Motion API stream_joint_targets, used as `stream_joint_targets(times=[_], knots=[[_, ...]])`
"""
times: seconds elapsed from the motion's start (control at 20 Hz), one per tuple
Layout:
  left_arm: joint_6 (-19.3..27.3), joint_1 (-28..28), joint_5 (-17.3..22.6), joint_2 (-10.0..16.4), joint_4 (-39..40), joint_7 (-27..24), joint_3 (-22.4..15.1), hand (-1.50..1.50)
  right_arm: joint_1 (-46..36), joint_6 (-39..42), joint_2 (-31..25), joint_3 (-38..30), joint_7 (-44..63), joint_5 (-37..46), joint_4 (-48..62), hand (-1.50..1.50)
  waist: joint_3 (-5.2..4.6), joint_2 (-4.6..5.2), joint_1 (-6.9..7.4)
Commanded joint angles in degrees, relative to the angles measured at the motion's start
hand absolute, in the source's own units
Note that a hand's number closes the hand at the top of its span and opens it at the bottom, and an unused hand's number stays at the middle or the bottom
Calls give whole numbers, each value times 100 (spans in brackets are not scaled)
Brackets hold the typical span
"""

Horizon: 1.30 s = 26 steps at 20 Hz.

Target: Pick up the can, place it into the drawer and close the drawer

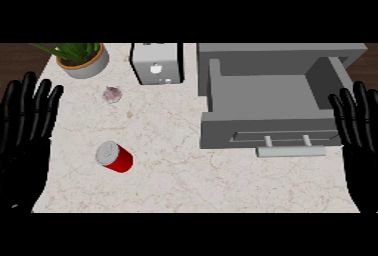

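Grey drawer (269, 95) open, red can (114, 157) on counter (177, 185)

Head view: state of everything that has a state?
drawer: pulled open, nothing in it
can: on the counter, outside the drawer, not held
left hand: open, resting at left edge
right hand: open, resting at right edge
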Motion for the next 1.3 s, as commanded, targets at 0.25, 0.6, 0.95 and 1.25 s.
stream_joint_targets(times=[0.25,0.6,0.95,1.25], knots=[[-1630,101,1334,343,-130,-191,-726,-150,-346,-348,68,9,136,449,-174,-150,5,35,124],[-1617,1041,1236,938,-81,1221,-390,-150,297,-301,-114,-358,1357,175,95,-150,13,34,145],[-1585,970,1784,1007,-802,2150,129,-150,870,-70,-6,-444,797,61,106,-150,17,34,117],[-1668,1036,1506,688,-272,1871,117,-150,1039,247,-127,-744,542,-139,186,-150,15,34,117]])
